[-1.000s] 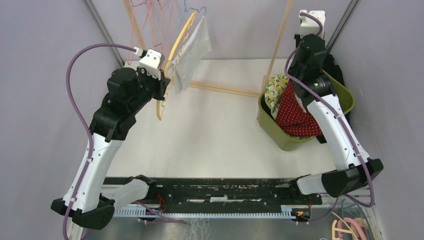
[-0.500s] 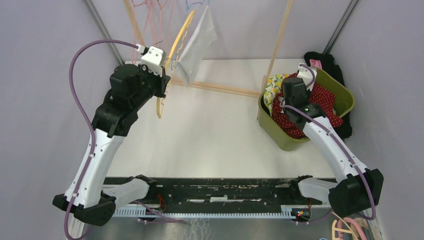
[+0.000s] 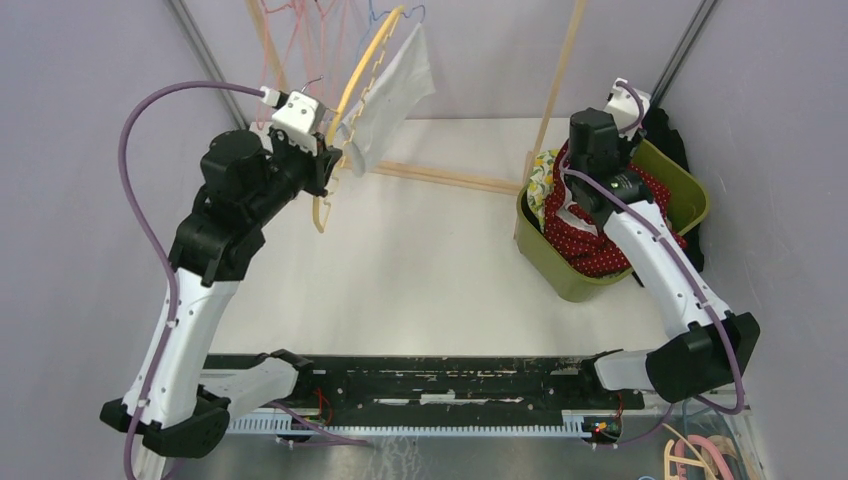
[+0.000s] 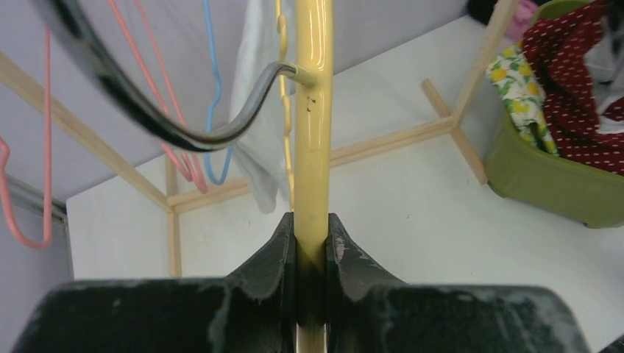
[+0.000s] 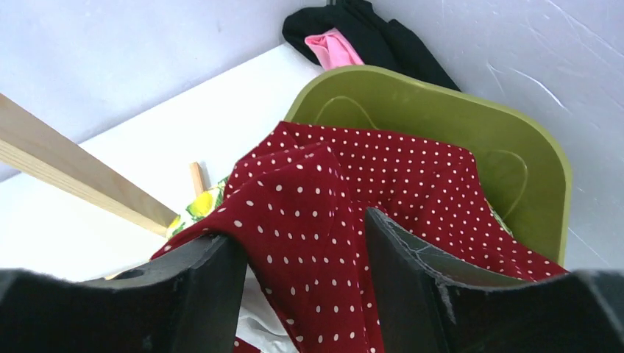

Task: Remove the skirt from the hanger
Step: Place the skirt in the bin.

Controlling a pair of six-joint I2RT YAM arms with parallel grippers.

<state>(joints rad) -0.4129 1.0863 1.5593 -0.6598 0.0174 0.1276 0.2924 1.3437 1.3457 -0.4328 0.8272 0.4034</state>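
here, left pincer (image 4: 311, 226) clamped on yellow hanger (image 4: 312, 110), right pincer (image 5: 302, 237) spread over red dotted cloth (image 5: 412, 184)

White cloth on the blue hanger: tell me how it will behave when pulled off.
Probably floppy: the white cloth hangs in loose folds from the blue hanger. Likely light, as it looks thin. It may snag on the hanger.
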